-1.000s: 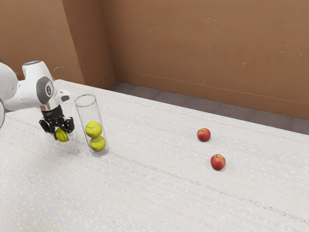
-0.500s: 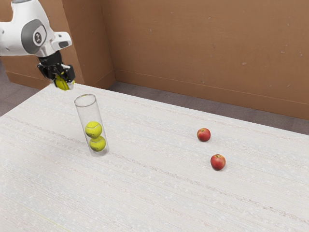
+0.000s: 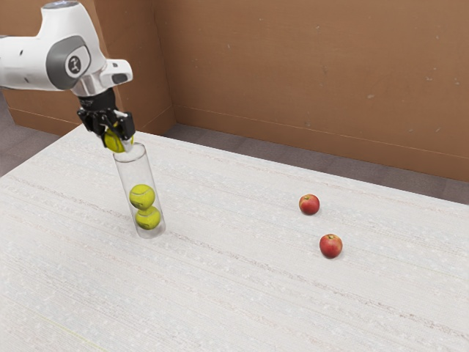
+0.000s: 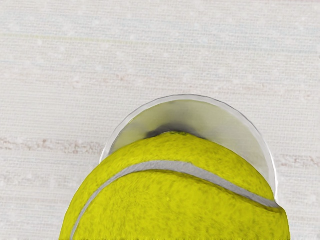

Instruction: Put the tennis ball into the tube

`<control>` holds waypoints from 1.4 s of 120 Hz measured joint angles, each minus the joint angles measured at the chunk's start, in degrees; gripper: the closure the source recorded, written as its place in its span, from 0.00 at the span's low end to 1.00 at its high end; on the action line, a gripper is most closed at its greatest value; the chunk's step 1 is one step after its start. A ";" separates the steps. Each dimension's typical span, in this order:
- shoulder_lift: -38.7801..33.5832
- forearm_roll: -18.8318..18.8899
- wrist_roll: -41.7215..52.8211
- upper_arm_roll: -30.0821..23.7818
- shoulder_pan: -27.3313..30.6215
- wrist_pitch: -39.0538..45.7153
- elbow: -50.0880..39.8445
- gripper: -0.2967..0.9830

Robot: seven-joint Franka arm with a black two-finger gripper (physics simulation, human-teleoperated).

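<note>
In the exterior view my gripper point(image 3: 119, 141) is shut on a yellow tennis ball point(image 3: 116, 140), held at the height of the clear tube's rim, slightly toward the exterior view's left. The upright tube point(image 3: 137, 172) stands on the table with two tennis balls stacked in its lower part, the upper one point(image 3: 142, 196) resting on the lower one point(image 3: 148, 218). From the wrist view, the held ball point(image 4: 175, 200) covers much of the tube's round mouth, and an arc of the rim point(image 4: 187, 96) curves out past it.
Two red apples, one farther back point(image 3: 309, 204) and one nearer point(image 3: 330, 246), lie on the white table point(image 3: 220, 293) toward the exterior view's right. A brown wall point(image 3: 308, 81) rises behind the table.
My gripper lifted the ball from beside the tube to above its rim height, then moved toward the exterior view's right and somewhat lower. Tube and apples stayed put.
</note>
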 joint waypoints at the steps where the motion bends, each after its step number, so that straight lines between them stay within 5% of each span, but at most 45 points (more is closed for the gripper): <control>1: -0.05 0.00 -0.05 0.00 -0.05 -0.01 -0.04 0.56; 120: 2.79 0.48 -3.21 -1.29 0.30 -0.11 2.63 0.57; 168: 2.07 -0.54 -2.71 -1.61 0.43 -2.45 3.70 0.30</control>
